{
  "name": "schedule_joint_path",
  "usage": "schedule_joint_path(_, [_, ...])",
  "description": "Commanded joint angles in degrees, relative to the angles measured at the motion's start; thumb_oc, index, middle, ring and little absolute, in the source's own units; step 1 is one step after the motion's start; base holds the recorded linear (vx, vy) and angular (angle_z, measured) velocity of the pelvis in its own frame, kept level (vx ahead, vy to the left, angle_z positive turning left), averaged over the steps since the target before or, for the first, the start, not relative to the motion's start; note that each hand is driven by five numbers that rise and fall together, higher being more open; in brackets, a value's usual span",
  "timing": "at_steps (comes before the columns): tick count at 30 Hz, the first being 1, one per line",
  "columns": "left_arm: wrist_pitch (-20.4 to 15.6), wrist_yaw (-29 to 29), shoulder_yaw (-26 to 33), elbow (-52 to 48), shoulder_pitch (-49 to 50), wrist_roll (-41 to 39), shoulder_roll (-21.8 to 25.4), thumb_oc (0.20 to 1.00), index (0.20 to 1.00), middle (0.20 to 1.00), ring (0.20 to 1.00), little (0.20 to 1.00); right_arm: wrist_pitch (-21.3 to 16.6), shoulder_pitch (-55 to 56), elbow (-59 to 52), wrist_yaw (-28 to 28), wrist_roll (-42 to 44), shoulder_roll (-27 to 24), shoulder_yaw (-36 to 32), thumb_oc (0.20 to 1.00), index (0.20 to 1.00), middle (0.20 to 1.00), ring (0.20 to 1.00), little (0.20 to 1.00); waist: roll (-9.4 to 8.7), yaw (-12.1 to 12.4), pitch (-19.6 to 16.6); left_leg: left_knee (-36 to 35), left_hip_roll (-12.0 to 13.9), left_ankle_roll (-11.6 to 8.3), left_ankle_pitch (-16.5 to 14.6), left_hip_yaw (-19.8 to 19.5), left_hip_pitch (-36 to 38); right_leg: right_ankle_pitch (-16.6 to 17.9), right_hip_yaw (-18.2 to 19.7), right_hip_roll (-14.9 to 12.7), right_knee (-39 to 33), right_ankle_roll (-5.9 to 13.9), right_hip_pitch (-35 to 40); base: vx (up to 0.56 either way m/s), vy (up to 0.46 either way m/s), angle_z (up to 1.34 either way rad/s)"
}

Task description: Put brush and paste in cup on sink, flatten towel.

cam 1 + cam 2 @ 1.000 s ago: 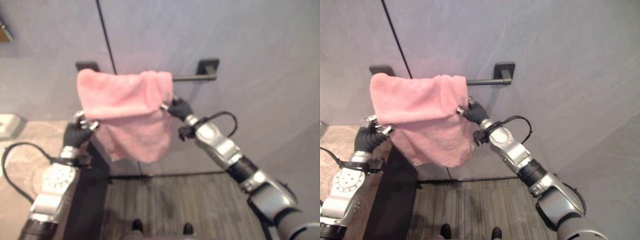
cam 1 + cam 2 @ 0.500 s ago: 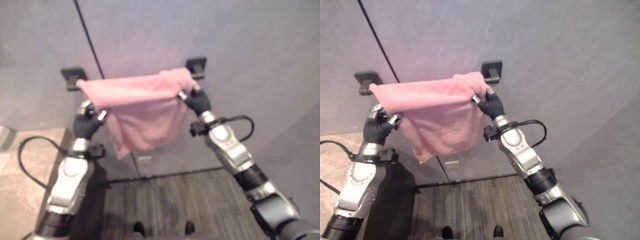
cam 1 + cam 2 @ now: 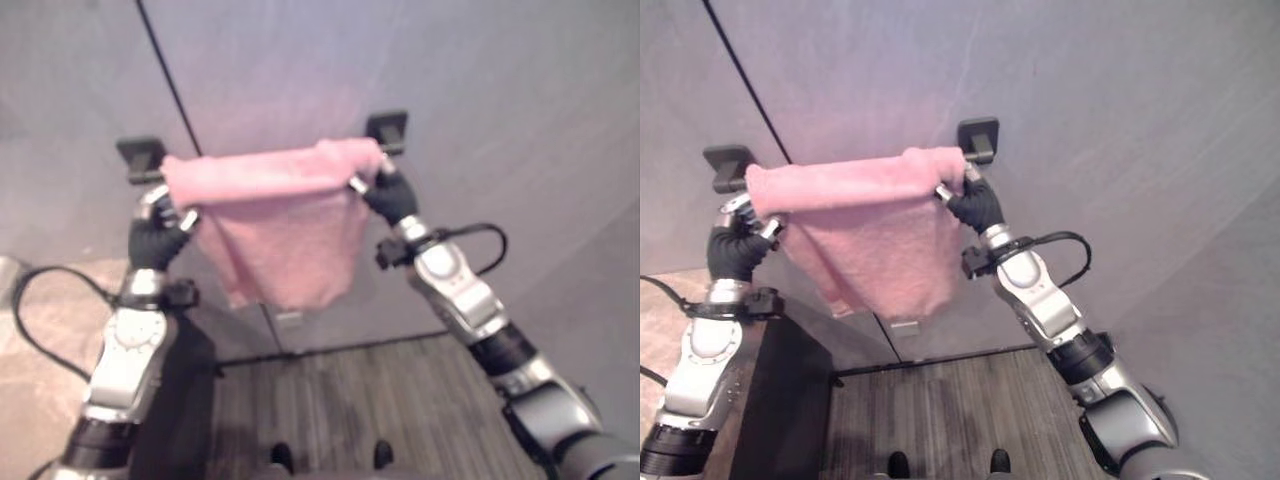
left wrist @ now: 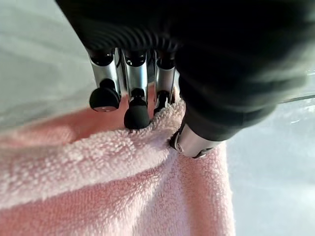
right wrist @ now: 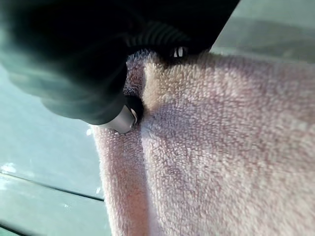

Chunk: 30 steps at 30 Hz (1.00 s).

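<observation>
Both hands pinch the pink towel (image 3: pixel 865 215): left hand (image 3: pixel 740 245), right hand (image 3: pixel 970 205). Pull its top edge evenly taut along the rail (image 3: pixel 975 150).

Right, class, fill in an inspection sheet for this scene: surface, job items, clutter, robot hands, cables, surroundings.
Surface: grey wall with a black towel bar; its brackets show at both ends.
Job's things: pink towel draped over the bar, spread from bracket to bracket, lower hem uneven. Brush, paste, cup: nothing seen.
Clutter: nothing seen.
Robot hands: left robot hand pinches the towel's left top edge; right robot hand grips its right top edge.
Cables: nothing seen apart from the robot's own.
Surroundings: dark striped floor, beige counter at left.
</observation>
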Motion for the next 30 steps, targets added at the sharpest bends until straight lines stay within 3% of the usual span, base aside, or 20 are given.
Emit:
schedule_joint_path(1, [-2.8, 4.6, 6.3, 1.2, -2.2, 1.3, 5.3, 0.2, 0.2, 0.2, 0.2, 0.2, -2.5, -8.4, 0.5, -1.5, -1.2, 1.2, -2.1, 0.2, 0.2, 0.2, 0.2, 0.2, -3.5, 1.4, -1.7, 0.8, -1.9, 2.4, -5.8, -0.1, 3.3, 3.2, -0.4, -6.2, 0.2, 4.28, 0.4, 0.0, 0.0, 0.0])
schedule_joint_path(11, [-2.6, 5.5, 6.7, 2.9, -2.2, 1.3, 4.5, 0.2, 0.2, 0.2, 0.2, 0.2, -2.2, -9.0, 0.5, -2.1, -3.0, 1.1, -2.6, 0.2, 0.2, 0.2, 0.2, 0.2, -4.06, 1.5, -1.4, 0.8, -2.0, 2.51, -5.9, -0.4, 2.9, 3.1, -0.8, -6.2, 0.2, 4.28, 0.5, 0.0, 0.0, 0.0])
schedule_joint_path(12, [-1.6, 5.6, 6.2, 4.9, -2.7, 3.0, 4.6, 0.25, 0.25, 0.25, 0.25, 0.25, -2.2, -8.8, 2.0, -2.4, -3.7, 1.2, -2.4, 0.2, 0.2, 0.2, 0.2, 0.2, -4.1, 1.6, -1.5, 0.8, -2.1, 2.5, -5.9, -0.5, 2.9, 3.1, -0.9, -6.2, 0.2, 4.24, 0.6, 0.0, 0.0, 0.0])
schedule_joint_path(13, [-2.0, 5.3, 5.8, 4.6, -2.7, 2.0, 4.6, 0.41, 0.41, 0.41, 0.41, 0.41, -1.8, -8.8, 1.5, -2.5, -3.4, 0.9, -2.5, 0.2, 0.2, 0.2, 0.2, 0.2, -4.06, 1.5, -1.5, 0.8, -2.1, 2.5, -5.9, -0.5, 2.9, 3.1, -0.9, -6.3, 0.2, 4.2, 0.6, 0.0, 0.0, 0.0])
schedule_joint_path(15, [-2.2, 5.0, 5.7, 4.5, -2.4, 1.4, 4.5, 0.2, 0.2, 0.2, 0.2, 0.2, -1.8, -8.6, 1.0, -2.3, -3.4, 1.0, -2.5, 0.2, 0.2, 0.2, 0.2, 0.2, -4.02, 1.5, -1.6, 0.8, -2.1, 2.52, -6.0, -0.5, 2.9, 3.1, -0.9, -6.3, 0.2, 4.22, 0.6, 0.0, 0.0, 0.0])
schedule_joint_path(20, [-1.7, 4.6, 6.3, 4.8, -1.7, 1.7, 4.6, 0.2, 0.2, 0.2, 0.2, 0.2, -1.4, -8.4, 1.3, -2.1, -4.2, 1.1, -2.8, 0.2, 0.2, 0.2, 0.2, 0.2, -3.93, 1.4, -1.7, 0.8, -2.1, 2.53, -6.1, -0.4, 3.2, 3.0, -0.9, -6.3, 0.2, 4.26, 0.8, 0.01, 0.002, 0.0])
schedule_joint_path(22, [-1.6, 4.7, 6.4, 5.4, -1.7, 2.2, 4.6, 0.2, 0.2, 0.2, 0.2, 0.2, -1.3, -7.9, 1.6, -2.3, -4.0, 1.1, -3.1, 1.0, 1.0, 1.0, 1.0, 1.0, -3.85, 1.3, -1.7, 0.8, -2.1, 2.5, -6.1, -0.3, 3.3, 3.0, -0.7, -6.3, 0.2, 4.31, 0.8, 0.0, 0.0, 0.0])
schedule_joint_path(23, [-1.6, 4.7, 6.4, 5.4, -1.7, 2.2, 4.6, 0.2, 0.2, 0.2, 0.2, 0.2, -1.3, -7.9, 1.6, -2.3, -4.0, 1.1, -3.1, 1.0, 1.0, 1.0, 1.0, 1.0, -3.85, 1.3, -1.7, 0.8, -2.0, 2.5, -6.1, -0.2, 3.3, 3.0, -0.7, -6.3, 0.2, 4.3, 0.7, 0.0, 0.0, 0.0])
schedule_joint_path(24, [-1.4, 4.5, 6.5, 5.5, -1.5, 2.5, 4.6, 0.501, 0.501, 0.501, 0.501, 0.501, -1.0, -7.6, 1.5, -2.0, -4.1, 0.8, -3.1, 1.0, 1.0, 1.0, 1.0, 1.0, -3.75, 1.2, -1.8, 0.8, -2.0, 2.49, -6.1, -0.2, 3.4, 2.9, -0.6, -6.2, 0.2, 4.26, 0.7, 0.0, 0.0, 0.0])
schedule_joint_path(25, [-1.3, 4.6, 6.7, 5.7, -1.4, 2.8, 4.7, 1.0, 1.0, 1.0, 1.0, 1.0, -0.9, -7.3, 1.4, -2.1, -4.2, 0.7, -3.2, 1.0, 1.0, 1.0, 1.0, 1.0, -3.68, 1.2, -1.8, 0.8, -2.0, 2.48, -6.1, -0.1, 3.4, 2.9, -0.5, -6.1, 0.2, 4.22, 0.8, 0.0, 0.0, 0.0])
schedule_joint_path(30, [-0.8, 4.7, 7.7, 6.0, -0.8, 4.1, 5.1, 1.0, 1.0, 1.0, 1.0, 1.0, -0.1, -6.3, 1.5, -2.0, -5.1, -0.1, -3.9, 1.0, 1.0, 1.0, 1.0, 1.0, -3.43, 1.0, -2.0, 0.8, -1.8, 2.42, -6.3, 0.1, 3.6, 2.8, -0.4, -6.1, 0.2, 4.21, 0.7, 0.0, 0.0, 0.0])
